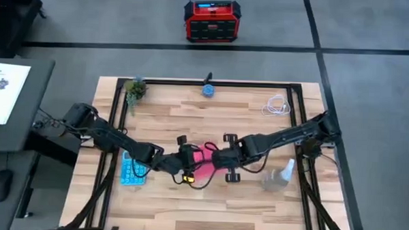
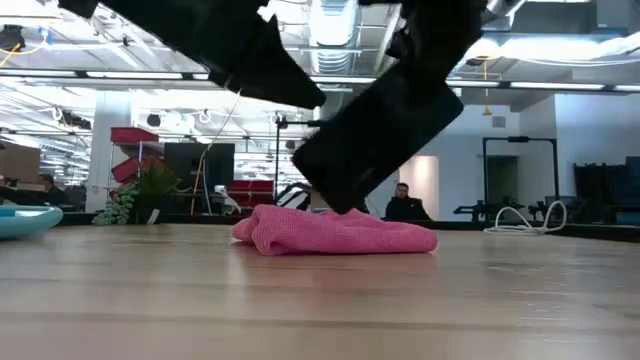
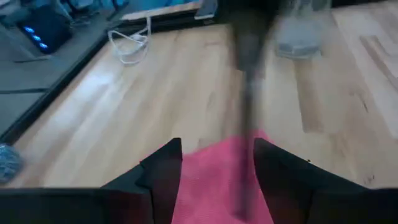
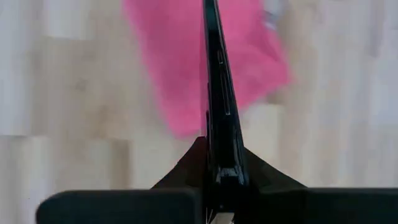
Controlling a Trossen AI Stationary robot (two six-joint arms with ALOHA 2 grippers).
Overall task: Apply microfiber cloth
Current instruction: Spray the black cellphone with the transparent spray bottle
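Gripping a black phone [image 4: 217, 118] edge-on between pressed fingers, our right claw [image 4: 219, 177] holds the device tilted with its lower end down on the microfiber cloth [image 2: 335, 232], which lies bunched in a low heap near the middle of the bench [image 1: 208, 197]. Our left claw [image 3: 214, 174] hovers just over the near part of the same cloth, fingers spread with pink fabric showing between them and nothing pinched. From above, both claws meet over the cloth, the left [image 1: 182, 161] beside the right [image 1: 225, 160], with the light-blue calculator [image 1: 131, 171] off under the left arm and a spray bottle [image 1: 281, 175] lying by the right. We judge the job about midway: phone and cloth have been brought into contact, but the cloth is crumpled, not spread across the screen, so the actual wiping, as far as we can tell, remains to be done.
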